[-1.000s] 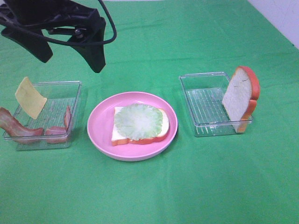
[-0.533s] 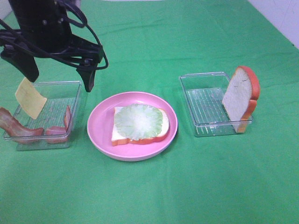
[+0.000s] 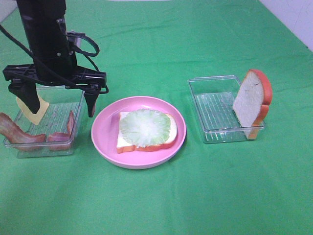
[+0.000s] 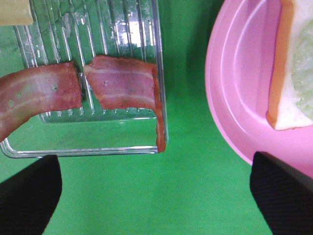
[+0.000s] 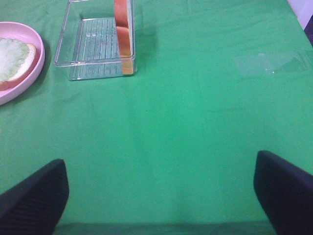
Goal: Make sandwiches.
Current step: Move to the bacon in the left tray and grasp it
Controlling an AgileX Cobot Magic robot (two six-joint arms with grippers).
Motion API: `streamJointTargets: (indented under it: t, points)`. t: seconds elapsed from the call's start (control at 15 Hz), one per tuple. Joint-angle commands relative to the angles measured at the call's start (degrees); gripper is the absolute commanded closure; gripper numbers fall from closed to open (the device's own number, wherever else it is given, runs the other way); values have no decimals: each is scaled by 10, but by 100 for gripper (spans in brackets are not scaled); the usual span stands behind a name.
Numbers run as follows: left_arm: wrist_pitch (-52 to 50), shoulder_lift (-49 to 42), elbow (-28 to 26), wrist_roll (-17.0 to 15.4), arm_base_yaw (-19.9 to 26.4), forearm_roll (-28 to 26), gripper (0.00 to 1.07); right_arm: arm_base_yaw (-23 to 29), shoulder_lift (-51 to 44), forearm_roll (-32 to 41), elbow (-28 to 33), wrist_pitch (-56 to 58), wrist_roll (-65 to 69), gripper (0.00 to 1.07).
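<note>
The sandwich stands as one bread slice topped with pale green lettuce (image 3: 145,127) on the pink plate (image 3: 105,129). A second bread slice (image 3: 252,103) leans upright in the right clear tray (image 3: 215,112). The left clear tray (image 3: 44,152) holds two bacon strips (image 3: 61,136) (image 4: 122,85) and a yellow cheese square (image 3: 34,115). My left gripper (image 3: 58,105) (image 4: 156,196) hangs open just above the left tray, its fingers straddling the bacon and holding nothing. My right gripper (image 5: 159,200) is open over bare cloth, out of the high view, with the right tray (image 5: 93,44) ahead of it.
Green cloth covers the table. In the left wrist view the plate's rim (image 4: 234,98) lies close beside the tray's wall (image 4: 159,73). One bacon strip (image 3: 14,131) hangs over the left tray's outer edge. A white wall edge shows at the far right corner.
My left gripper has come down from high at the back left and turned to hang over the left tray, fingers still wide. Plate, bread and trays have not moved.
</note>
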Motion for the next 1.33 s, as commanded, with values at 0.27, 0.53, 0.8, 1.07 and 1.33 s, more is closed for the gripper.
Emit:
streamJointTargets:
  t: [0.27, 0.53, 0.8, 1.07, 1.33]
  points:
    - [3, 40, 3, 11, 6, -16, 10, -1, -14, -1, 2, -4, -2, 9]
    - [-31, 69, 2, 10, 6, -17, 17, -1, -14, -1, 2, -4, -2, 9]
    - [-38, 83, 2, 10, 6, -16, 20, -1, -14, -1, 2, -4, -2, 9]
    - [-43, 83, 2, 9, 6, -16, 39, -1, -14, -1, 2, -4, -2, 9]
    - [-42, 83, 2, 7, 6, -15, 49, -1, -14, -1, 2, -4, -2, 9]
